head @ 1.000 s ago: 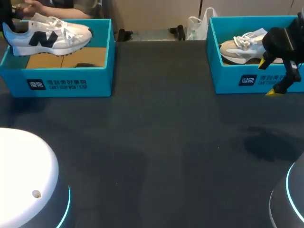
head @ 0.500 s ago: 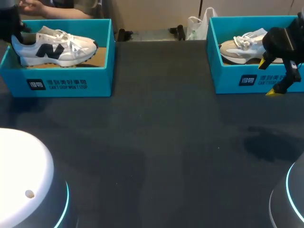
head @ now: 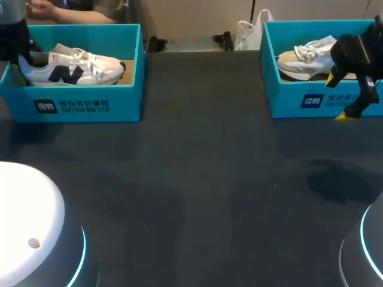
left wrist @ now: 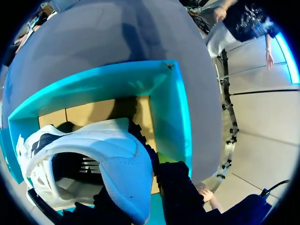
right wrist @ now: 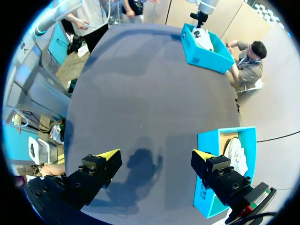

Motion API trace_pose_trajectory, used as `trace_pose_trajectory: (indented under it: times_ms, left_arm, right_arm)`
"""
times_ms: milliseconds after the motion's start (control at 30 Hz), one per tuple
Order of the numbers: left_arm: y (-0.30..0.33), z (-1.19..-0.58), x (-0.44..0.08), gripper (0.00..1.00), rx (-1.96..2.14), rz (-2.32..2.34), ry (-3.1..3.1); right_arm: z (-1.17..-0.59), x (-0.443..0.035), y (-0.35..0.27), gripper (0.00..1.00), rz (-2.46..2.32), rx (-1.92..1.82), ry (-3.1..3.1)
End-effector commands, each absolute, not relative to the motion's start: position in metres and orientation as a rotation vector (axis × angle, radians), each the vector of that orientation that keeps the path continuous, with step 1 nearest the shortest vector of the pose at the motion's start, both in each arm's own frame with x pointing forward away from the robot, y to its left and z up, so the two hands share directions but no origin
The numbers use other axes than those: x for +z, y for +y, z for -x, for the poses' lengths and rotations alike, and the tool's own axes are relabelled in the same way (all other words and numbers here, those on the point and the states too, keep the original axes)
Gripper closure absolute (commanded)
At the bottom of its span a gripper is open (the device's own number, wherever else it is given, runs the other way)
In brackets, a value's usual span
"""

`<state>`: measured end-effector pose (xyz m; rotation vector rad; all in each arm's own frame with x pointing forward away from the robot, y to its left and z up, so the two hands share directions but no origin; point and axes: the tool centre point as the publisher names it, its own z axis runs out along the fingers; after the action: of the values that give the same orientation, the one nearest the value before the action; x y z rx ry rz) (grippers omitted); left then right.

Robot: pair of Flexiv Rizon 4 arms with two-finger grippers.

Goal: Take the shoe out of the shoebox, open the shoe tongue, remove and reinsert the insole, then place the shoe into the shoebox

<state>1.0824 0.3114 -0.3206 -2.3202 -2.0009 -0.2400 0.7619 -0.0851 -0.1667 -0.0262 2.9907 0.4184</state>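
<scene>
Head view: on the dark tabletop [head: 197, 179], the teal left shoebox [head: 84, 104] holds the white sneaker [head: 78, 69]. It lies along the box's length, heel clamped in the left pincer [left wrist: 143, 199], toe pointing away from it. The right shoebox [head: 323, 98], just beyond the wide-open right pincer [right wrist: 155, 154], holds a beige shoe [head: 302, 60].

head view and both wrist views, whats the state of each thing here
left shoebox: open, no lid, white sneaker inside
white sneaker: upright in the box, heel in the left gripper
left gripper: shut on the sneaker's heel
right shoebox: open, no lid, beige sneaker inside
beige sneaker: resting in the box, untouched
right gripper: open, empty, in front of the right shoebox
</scene>
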Motion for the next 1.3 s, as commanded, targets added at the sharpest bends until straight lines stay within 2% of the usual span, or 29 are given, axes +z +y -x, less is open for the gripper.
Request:
trace_pose_trajectory:
  times_ms: [33, 1100, 1133, 1167, 1300]
  left_arm:
    - [0.311, -1.073, -0.325, 1.00, -0.241, 2.334, -2.000]
    - [0.309, -1.055, -0.381, 0.99, -0.202, 2.250, -1.919]
    - [0.310, -1.055, -0.382, 0.85, -0.203, 2.247, -1.917]
    - [0.311, -1.055, -0.383, 0.75, -0.178, 2.255, -1.907]
    - [0.313, -1.057, -0.383, 0.57, -0.159, 2.256, -1.899]
  right_arm:
    - [-0.763, -0.167, -0.084, 0.00, 0.025, 0.416, 2.994]
    - [-0.763, -0.167, -0.084, 0.00, 0.025, 0.416, 2.994]
    - [-0.763, -0.167, -0.084, 0.00, 0.025, 0.416, 2.994]
    - [-0.763, -0.167, -0.084, 0.00, 0.025, 0.416, 2.994]
    - [-0.763, -0.167, -0.084, 0.00, 0.025, 0.416, 2.994]
